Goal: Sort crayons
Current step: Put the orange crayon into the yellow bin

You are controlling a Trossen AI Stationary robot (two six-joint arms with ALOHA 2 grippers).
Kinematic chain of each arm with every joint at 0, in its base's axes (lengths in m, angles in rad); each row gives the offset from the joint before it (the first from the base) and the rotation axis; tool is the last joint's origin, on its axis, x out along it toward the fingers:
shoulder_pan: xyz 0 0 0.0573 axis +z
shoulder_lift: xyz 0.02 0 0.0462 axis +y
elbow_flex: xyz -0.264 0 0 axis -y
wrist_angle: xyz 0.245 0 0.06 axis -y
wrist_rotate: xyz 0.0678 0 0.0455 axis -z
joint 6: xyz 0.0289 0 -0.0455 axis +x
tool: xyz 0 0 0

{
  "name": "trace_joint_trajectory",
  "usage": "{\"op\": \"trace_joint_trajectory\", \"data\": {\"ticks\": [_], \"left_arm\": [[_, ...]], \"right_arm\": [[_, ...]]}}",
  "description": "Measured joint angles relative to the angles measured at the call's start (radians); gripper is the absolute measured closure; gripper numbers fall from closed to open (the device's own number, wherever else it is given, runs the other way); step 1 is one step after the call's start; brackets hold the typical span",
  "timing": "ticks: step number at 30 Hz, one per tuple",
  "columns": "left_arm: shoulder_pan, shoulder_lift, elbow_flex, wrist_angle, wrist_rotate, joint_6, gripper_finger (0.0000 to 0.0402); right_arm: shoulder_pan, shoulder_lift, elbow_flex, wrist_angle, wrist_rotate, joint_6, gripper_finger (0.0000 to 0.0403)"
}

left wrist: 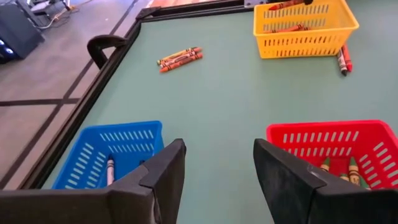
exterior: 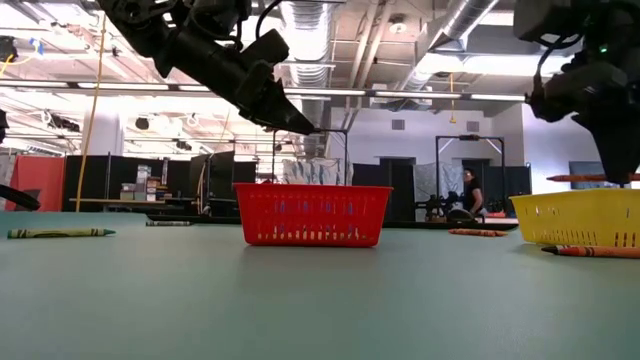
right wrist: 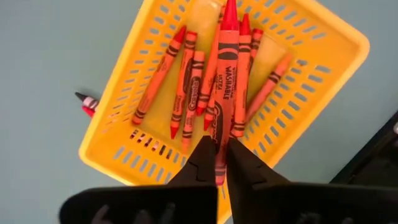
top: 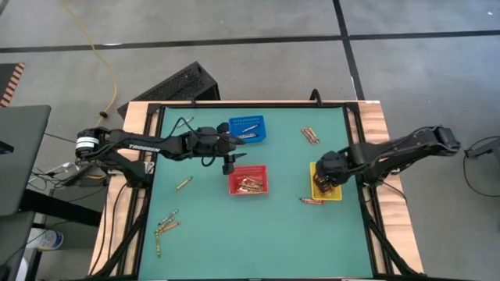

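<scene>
Your right gripper [right wrist: 217, 163] is clamped on 1 red-orange wax crayon [right wrist: 227, 81], hanging directly above the yellow square mesh basket [right wrist: 112, 118], which already holds several like-coloured crayons. This looks like the drop step: you need only part the fingers, perhaps lowering a little first so the stick lands inside the rim. Your left gripper [left wrist: 217, 177] hovers empty, fingers apart, over bare mat between the blue mesh basket [left wrist: 93, 155] and the red mesh basket [left wrist: 311, 134]. Loose crayons [top: 166, 225] lie near the left front edge, with others [top: 310, 135] at the back. You have open green mat [top: 258, 234] in the middle for travel.
</scene>
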Motion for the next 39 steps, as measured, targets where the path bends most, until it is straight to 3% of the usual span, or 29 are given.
{"op": "trace_joint_trajectory", "data": {"ticks": [9, 12, 15, 20, 30, 39], "left_arm": [[0.0, 0.0, 0.0, -0.021, 0.0, -0.009, 0.0222], [0.0, 0.0, 0.0, -0.032, 0.001, -0.01, 0.0222], [0.0, 0.0, 0.0, -0.03, 0.001, -0.01, 0.0222], [0.0, 0.0, 0.0, -0.023, 0.021, -0.018, 0.0222], [-0.001, 0.001, 0.0, -0.096, 0.063, -0.066, 0.0222], [0.0, 0.001, 0.0, -0.138, 0.063, -0.079, 0.0222]], "right_arm": [[0.005, 0.016, 0.0, -0.011, -0.002, -0.006, 0.0331], [-0.017, 0.016, 0.031, -0.041, -0.018, -0.123, 0.032], [-0.063, 0.015, 0.097, -0.06, 0.073, -0.212, 0.0316], [-0.228, 0.027, 0.167, 0.031, 0.233, -0.45, 0.032], [-0.734, 0.279, 0.166, 0.297, 0.114, -0.935, 0.0327], [-0.846, 0.525, 0.166, 0.472, 0.078, -1.09, 0.0327]]}}
